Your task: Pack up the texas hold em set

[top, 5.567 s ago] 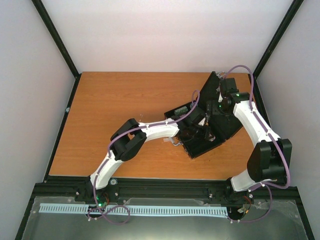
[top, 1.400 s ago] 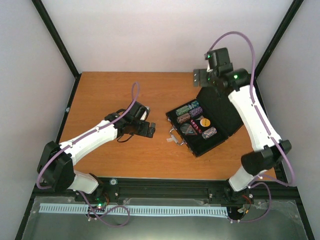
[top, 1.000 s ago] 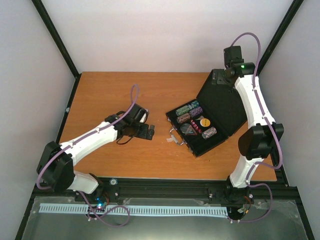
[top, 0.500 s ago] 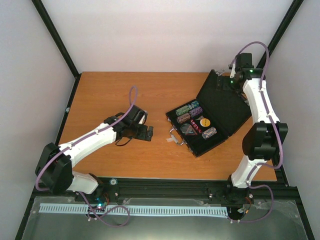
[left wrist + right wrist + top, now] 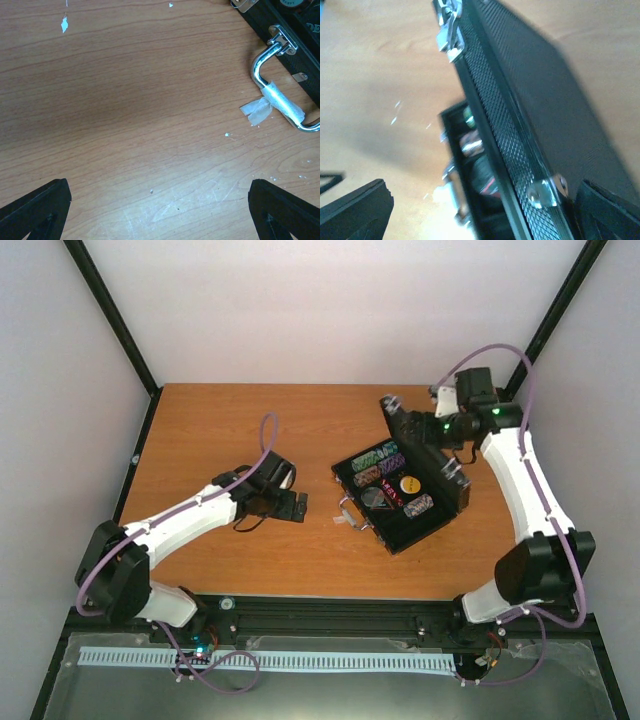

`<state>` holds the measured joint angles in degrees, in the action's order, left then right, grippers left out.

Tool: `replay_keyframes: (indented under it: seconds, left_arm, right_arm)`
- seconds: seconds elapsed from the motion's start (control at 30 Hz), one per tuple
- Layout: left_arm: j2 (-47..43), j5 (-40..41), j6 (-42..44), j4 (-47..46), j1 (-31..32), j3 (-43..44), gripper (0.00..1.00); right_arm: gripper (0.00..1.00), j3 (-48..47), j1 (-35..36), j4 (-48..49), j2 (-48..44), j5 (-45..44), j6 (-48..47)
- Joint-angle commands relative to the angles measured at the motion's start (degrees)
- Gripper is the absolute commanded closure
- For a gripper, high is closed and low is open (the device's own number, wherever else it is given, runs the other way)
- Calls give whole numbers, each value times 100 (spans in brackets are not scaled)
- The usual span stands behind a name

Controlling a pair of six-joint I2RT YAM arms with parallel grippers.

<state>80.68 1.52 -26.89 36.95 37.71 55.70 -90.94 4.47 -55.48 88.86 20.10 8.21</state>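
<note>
The left arm (image 5: 190, 513) reaches forward and rightward from its base with the forearm held low. The left claw (image 5: 297, 505) points right, its jaws spread wide, and its fingers (image 5: 35, 212) sit at the wrist view's bottom corners. The right arm (image 5: 520, 478) arches up, forward and then leftward. The right claw (image 5: 437, 430) also has its jaws spread wide.
</note>
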Motion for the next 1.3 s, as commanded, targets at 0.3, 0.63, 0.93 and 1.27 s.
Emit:
replay_keyframes:
  seconds: [0.3, 0.63, 0.93, 1.27]
  left_arm:
    - [249, -17, -119, -49, -37, 325, 0]
    - [521, -335, -343, -29, -52, 632, 0]
    - [1311, -1952, -1209, -820, -784, 1233, 3]
    - [2367, -2972, -2197, -1640, -827, 2137, 21]
  right_arm:
    - [0, 551, 1388, -540, -1033, 558, 885]
    - [3, 513, 1390, -390, -221, -288, 637]
    - [95, 216, 1384, -157, 808, -535, 355]
    - [97, 526, 1389, 271, 1489, -979, 122]
